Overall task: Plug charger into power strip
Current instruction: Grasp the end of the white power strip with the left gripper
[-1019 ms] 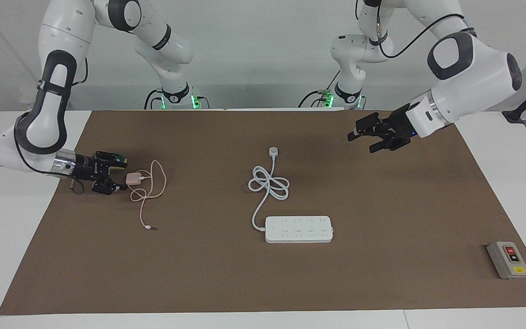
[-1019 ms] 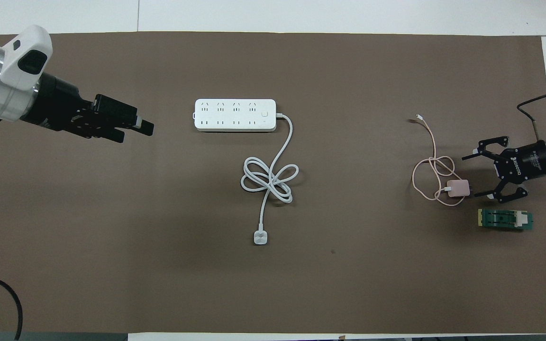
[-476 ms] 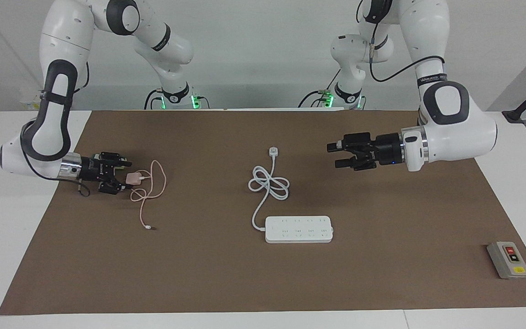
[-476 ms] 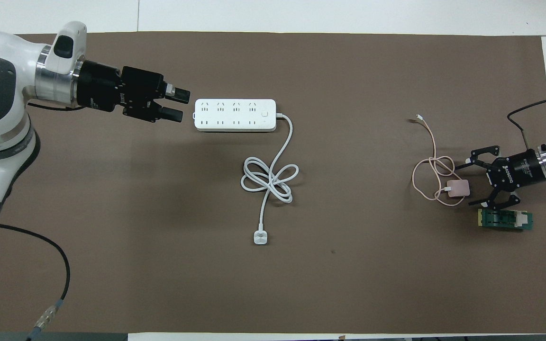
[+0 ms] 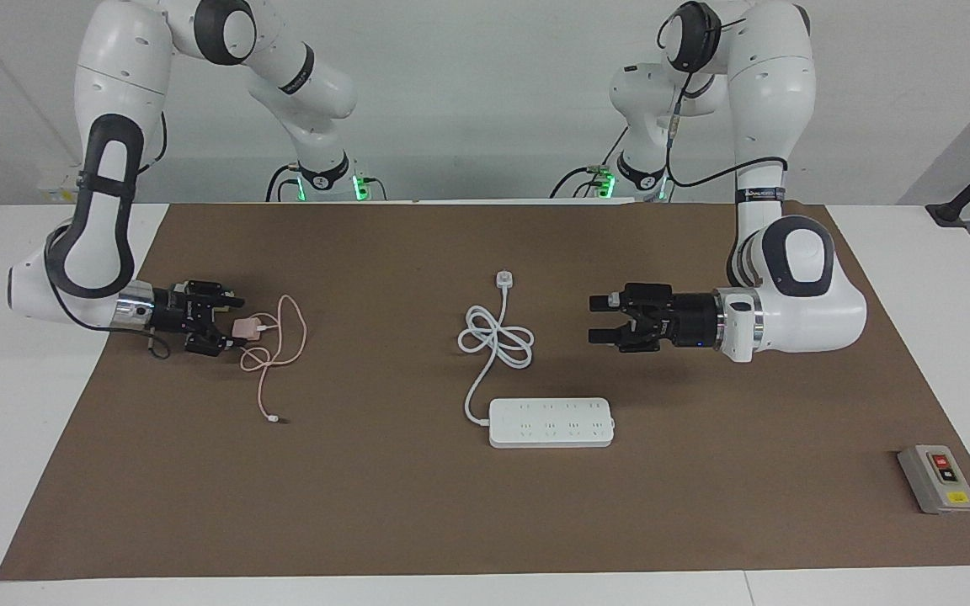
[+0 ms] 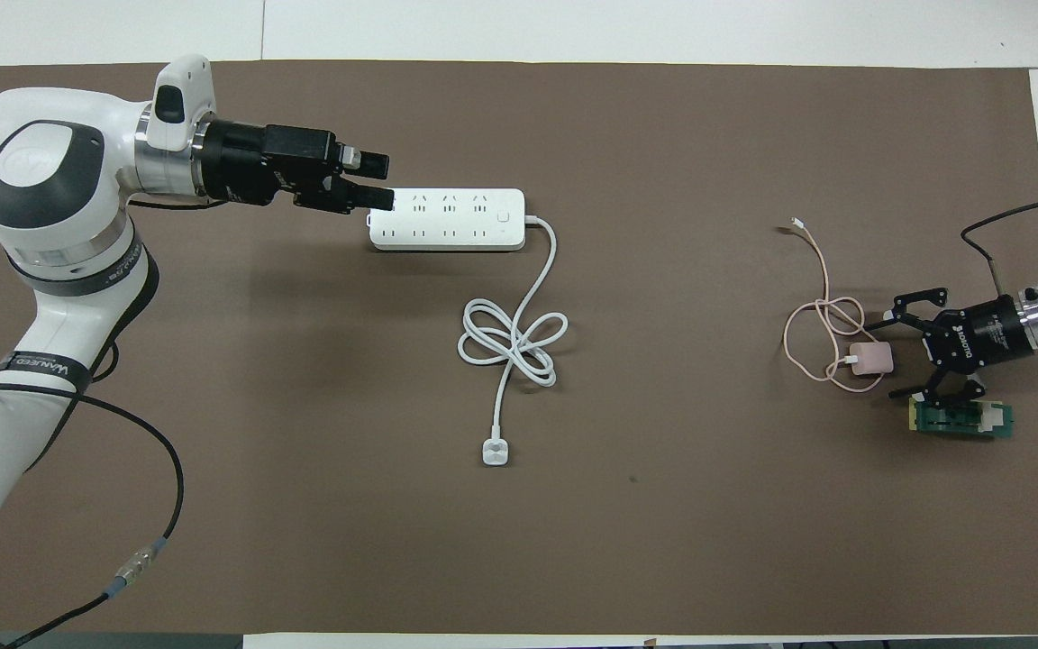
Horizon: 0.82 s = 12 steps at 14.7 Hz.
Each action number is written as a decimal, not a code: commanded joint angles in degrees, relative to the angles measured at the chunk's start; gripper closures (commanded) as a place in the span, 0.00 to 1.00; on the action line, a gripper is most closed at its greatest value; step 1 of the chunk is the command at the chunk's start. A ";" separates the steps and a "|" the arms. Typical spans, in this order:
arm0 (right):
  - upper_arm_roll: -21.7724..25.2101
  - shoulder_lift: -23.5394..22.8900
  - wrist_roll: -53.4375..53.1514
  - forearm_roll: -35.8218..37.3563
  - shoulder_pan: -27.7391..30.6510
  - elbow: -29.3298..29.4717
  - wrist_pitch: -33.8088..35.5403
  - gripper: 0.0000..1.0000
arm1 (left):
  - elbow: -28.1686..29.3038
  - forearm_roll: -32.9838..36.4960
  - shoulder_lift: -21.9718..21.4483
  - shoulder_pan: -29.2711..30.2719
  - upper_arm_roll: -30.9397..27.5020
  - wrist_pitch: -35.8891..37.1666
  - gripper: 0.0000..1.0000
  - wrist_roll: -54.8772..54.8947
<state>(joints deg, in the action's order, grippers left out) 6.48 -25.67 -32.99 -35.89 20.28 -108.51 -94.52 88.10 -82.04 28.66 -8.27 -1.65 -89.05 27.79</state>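
Sitting flat on the brown mat [image 5: 704,505], the charger [image 5: 244,327] lies toward the right arm's end of the table, its thin pink cable [image 5: 270,370] looped beside it and trailing toward the edge farthest from the robots. I have the right gripper [image 5: 217,321] low at the charger, fingers spread to either side of the cube, not closed on it. Next to it lies a small green block [image 6: 960,419]. Mid-table lies the power strip [image 5: 551,422], its white cord [image 5: 495,337] coiled nearer the robots. My left gripper [image 5: 604,319] hangs in the air over the mat, fingers apart. A grey button box [image 5: 937,478] sits near the corner at the left arm's end.
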 commanded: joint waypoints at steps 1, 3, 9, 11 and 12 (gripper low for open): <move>-0.33 0.54 2.05 -1.38 0.73 -1.70 -2.06 0.00 | 6.26 -3.20 -0.96 -0.78 -0.46 1.07 0.00 8.49; -0.33 0.54 3.10 -1.47 0.64 -2.14 -2.59 0.00 | 12.16 -4.09 -3.86 -0.52 -0.54 1.16 0.00 13.94; -0.24 0.71 3.99 -1.47 0.73 -3.73 -4.88 0.00 | 23.51 -6.88 -8.45 1.07 -0.54 0.90 0.00 22.56; -0.24 0.71 3.99 -1.47 0.64 -3.73 -5.06 0.24 | 25.54 -7.69 -8.53 1.33 -0.54 -0.50 0.00 22.40; -0.24 0.71 3.99 -1.38 0.55 -3.73 -5.58 0.45 | 26.42 -7.87 -8.53 1.16 -0.46 -2.69 0.00 22.05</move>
<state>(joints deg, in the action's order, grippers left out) 6.48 -25.63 -30.91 -35.93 20.31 -110.64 -98.13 110.45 -88.04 22.18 -7.15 -2.17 -88.72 48.65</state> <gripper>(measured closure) 0.040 0.000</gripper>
